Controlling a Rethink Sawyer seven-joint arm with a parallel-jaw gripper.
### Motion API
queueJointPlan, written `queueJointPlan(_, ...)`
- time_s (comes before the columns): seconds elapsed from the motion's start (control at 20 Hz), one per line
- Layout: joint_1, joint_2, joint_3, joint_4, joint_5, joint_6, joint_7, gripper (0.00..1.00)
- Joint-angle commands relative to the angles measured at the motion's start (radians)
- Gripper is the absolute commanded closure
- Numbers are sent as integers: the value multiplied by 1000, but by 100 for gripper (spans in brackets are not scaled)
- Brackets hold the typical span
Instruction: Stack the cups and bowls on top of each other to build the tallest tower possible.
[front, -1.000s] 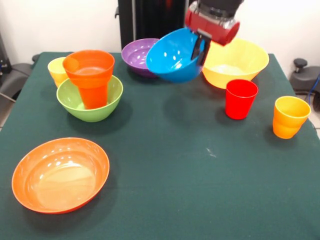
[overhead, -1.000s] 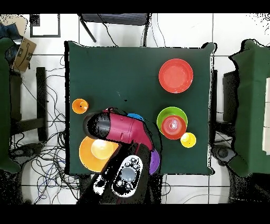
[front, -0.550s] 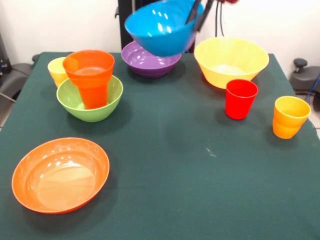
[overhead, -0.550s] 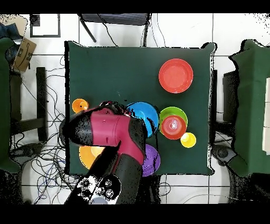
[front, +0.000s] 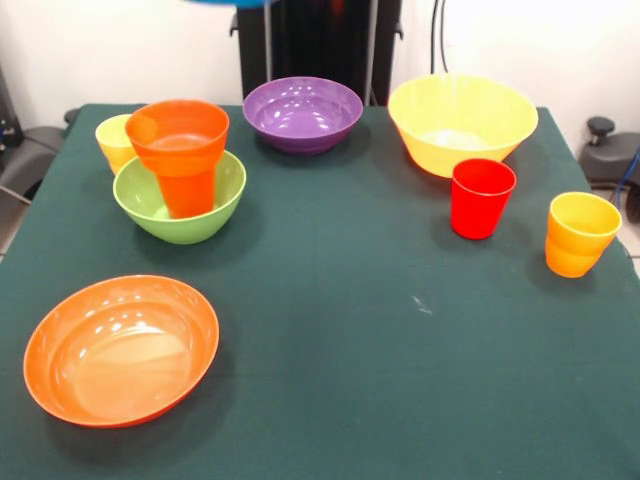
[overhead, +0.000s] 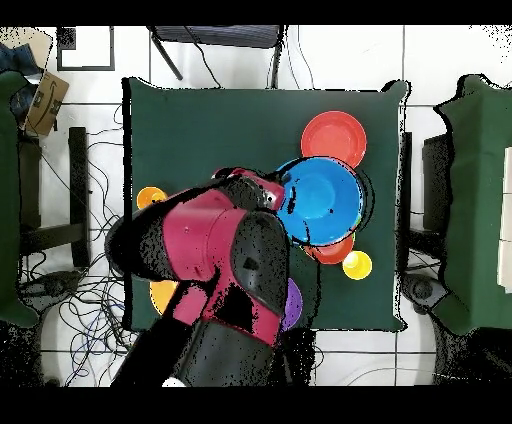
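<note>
The glossy blue bowl (overhead: 318, 200) hangs high over the green bowl (front: 180, 197) holding the orange cup (front: 182, 152); the claw's grip cannot be told.

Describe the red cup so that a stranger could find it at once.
Start at the big yellow bowl at the far side of the green table. The red cup stands upright just in front of it. It is the only red one; the cup beside it is yellow-orange.
</note>
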Motion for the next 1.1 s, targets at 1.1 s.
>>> queueJointPlan(1.1,-88,102,107,102,-153,-123,6,100)
